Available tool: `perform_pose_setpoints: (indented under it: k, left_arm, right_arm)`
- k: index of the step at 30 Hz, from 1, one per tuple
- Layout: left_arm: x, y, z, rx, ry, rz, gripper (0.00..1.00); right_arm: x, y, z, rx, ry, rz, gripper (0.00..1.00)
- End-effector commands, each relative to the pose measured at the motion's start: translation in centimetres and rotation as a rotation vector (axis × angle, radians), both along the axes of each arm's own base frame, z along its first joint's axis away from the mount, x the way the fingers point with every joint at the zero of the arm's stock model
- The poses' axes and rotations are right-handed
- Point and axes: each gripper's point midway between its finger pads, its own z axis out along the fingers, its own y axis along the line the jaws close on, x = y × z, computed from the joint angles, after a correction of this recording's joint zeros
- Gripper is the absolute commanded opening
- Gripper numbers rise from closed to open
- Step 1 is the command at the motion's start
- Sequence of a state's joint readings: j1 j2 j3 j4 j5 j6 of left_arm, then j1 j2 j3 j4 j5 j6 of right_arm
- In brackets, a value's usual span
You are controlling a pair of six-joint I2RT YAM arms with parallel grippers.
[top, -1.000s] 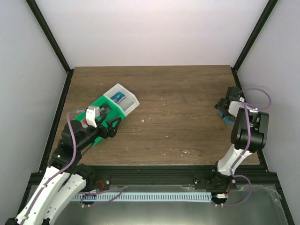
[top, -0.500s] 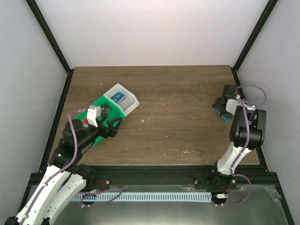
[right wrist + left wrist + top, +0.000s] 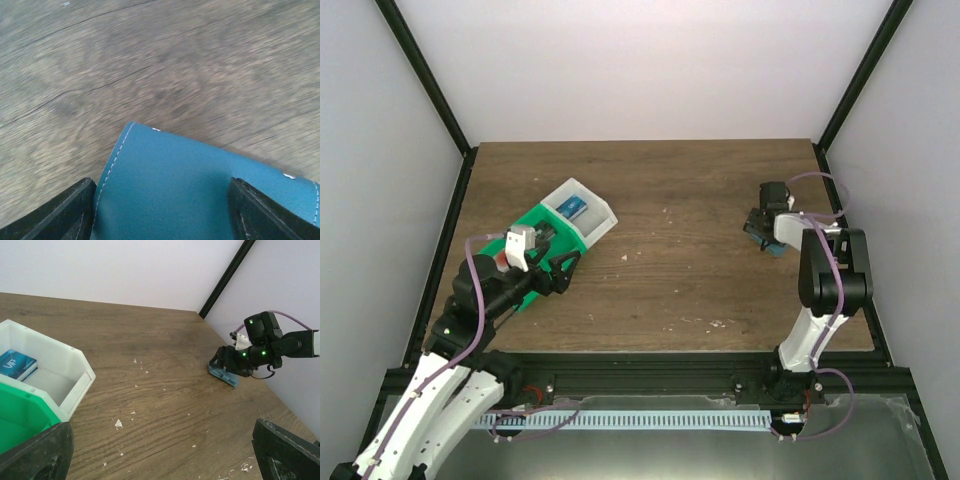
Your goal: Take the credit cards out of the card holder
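Far from card holder (image 3: 200,185), green-white tray (image 3: 601,224).

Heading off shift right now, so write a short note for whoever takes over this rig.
Left hand: open, holding nothing, above the green-and-white tray on the left of the table.
Right hand: jaws on either side of the card holder, low at the table's right; a firm grip is not certain.
Credit cards: none in view; only the holder's blue outside shows.
Done: holder reached.
Left: secure it, open it, pull the cards out.
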State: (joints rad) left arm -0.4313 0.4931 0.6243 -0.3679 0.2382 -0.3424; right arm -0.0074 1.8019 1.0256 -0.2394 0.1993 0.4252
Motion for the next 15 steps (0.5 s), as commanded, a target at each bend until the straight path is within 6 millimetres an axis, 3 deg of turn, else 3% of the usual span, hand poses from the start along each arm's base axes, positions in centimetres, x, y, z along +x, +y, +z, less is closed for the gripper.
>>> perform_pose_setpoints:
  k: [1, 10, 15]
  left_arm:
    - [0.0, -0.1, 0.2, -0.002, -0.021, -0.011, 0.99]
    - [0.2, -0.1, 0.0, 0.003, -0.013, -0.002, 0.99]
    - [0.3, 0.0, -0.1, 0.006, -0.008, 0.003, 0.99]
  right_arm:
    - [-4.4, 5.8, -4.6, 0.106, 0.194, 0.139, 0.71]
    - [-6.9, 12.5, -4.6, 0.138, 0.237, 0.293, 0.70]
    - [-8.2, 15.0, -3.4, 0.180, 0.230, 0.359, 0.69]
